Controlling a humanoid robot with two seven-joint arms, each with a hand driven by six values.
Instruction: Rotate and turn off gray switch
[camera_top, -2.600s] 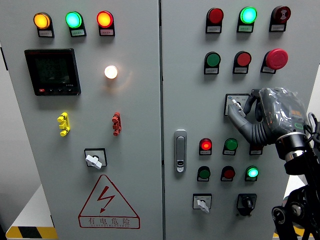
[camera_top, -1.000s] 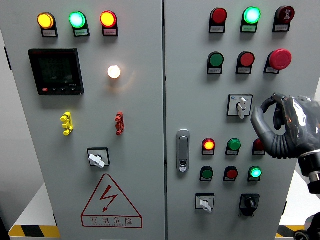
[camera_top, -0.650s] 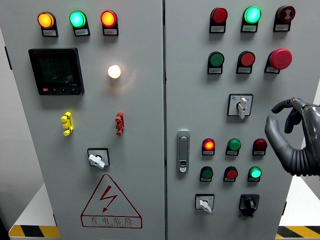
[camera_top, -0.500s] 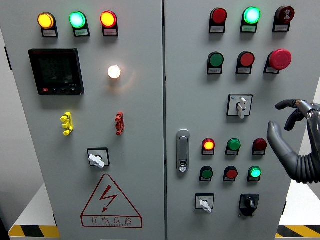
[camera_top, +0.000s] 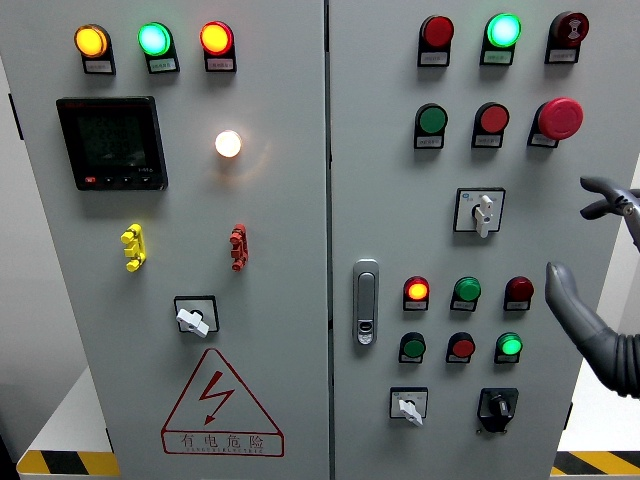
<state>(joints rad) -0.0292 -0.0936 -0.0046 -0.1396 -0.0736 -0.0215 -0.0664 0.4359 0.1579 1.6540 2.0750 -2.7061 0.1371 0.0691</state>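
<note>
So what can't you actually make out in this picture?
- Right hand: head view, mostly cut off by the right edge; only a thumb and fingertips show.
- Labels under the buttons: too small to read.
- Meter screen: dark, digits unreadable.
- Left hand: out of frame.
- Gray switch: no readable on/off marks.

Dark grey right hand (camera_top: 600, 290) with smooth, tapered fingers (camera_top: 570, 300) and a ribbed base.

Red-bordered triangular warning sign (camera_top: 222, 405) with lightning bolt on left cabinet door, reading 有电危险, small button labels too small to read
</note>
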